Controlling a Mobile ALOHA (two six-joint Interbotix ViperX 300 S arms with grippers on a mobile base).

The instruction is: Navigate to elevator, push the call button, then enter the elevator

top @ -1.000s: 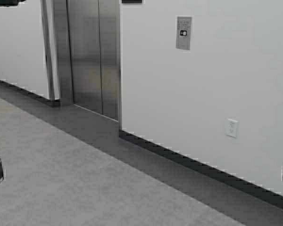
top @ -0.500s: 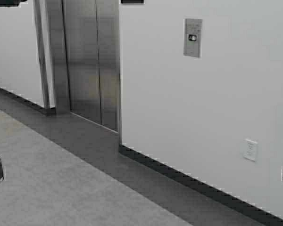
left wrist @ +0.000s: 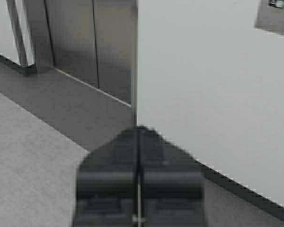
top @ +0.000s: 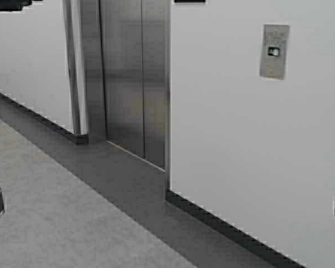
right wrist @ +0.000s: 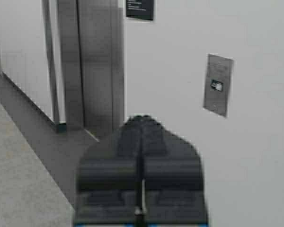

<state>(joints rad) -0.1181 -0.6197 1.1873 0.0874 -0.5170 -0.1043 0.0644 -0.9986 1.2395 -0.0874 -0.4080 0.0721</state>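
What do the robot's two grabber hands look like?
Both are black. The left gripper and the right gripper each look like a chunky wedge that narrows to a blunt tip, with a thin seam running down the middle where the two jaws meet. The right one shows a thin blue strip at its base. No cables or markings are visible.

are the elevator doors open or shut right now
Shut. The elevator shows two steel panels meeting at an unbroken vertical centre seam, with no gap and no cab interior visible; both wrist views show the same.
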